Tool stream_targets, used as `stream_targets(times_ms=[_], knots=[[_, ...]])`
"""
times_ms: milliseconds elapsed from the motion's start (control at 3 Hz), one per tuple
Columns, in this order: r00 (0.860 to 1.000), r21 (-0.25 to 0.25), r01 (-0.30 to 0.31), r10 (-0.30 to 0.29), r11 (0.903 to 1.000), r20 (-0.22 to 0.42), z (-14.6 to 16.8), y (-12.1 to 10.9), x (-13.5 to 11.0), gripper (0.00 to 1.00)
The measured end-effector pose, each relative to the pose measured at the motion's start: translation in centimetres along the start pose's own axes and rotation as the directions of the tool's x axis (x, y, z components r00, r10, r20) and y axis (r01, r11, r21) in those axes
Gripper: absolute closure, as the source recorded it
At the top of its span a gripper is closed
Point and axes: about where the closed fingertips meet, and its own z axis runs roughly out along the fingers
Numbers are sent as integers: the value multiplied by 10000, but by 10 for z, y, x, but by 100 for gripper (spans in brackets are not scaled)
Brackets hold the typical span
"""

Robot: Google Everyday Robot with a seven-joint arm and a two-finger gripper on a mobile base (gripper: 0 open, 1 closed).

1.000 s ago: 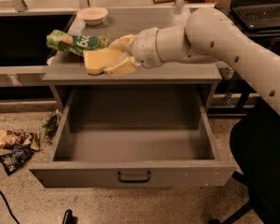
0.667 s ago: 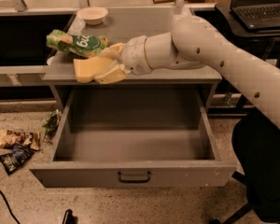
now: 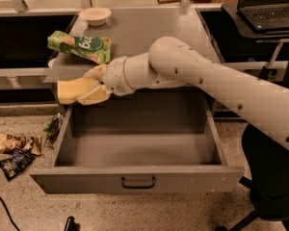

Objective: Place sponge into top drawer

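Note:
My gripper (image 3: pixel 84 90) is shut on the pale yellow sponge (image 3: pixel 71 89) and holds it in the air at the front left edge of the cabinet top, above the back left corner of the top drawer (image 3: pixel 135 177). The drawer is pulled wide open, grey, with nothing inside and a small dark bar handle (image 3: pixel 137 182) at the middle of its front panel. My white arm (image 3: pixel 207 81) reaches in from the right across the drawer's back.
A green and white snack bag (image 3: pixel 80 45) lies on the cabinet top just behind my gripper. A shallow white bowl (image 3: pixel 95 15) sits at the back. Snack packets (image 3: pixel 15 150) lie on the floor at left. A laptop (image 3: pixel 269 4) stands at the right.
My gripper has carried the sponge leftward and a little down, from over the counter's middle to its front left edge.

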Motion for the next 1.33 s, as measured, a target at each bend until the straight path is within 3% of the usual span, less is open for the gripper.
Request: stream_targets(times_ms=[667, 1000, 1333], knots=[[9902, -52, -1219, 1213, 9925, -699, 46, 48, 17, 100], [9795, -202, -1816, 1791, 9832, -922, 70, 66, 35, 100], [9791, -205, -1837, 1811, 9828, -931, 71, 67, 35, 100]])
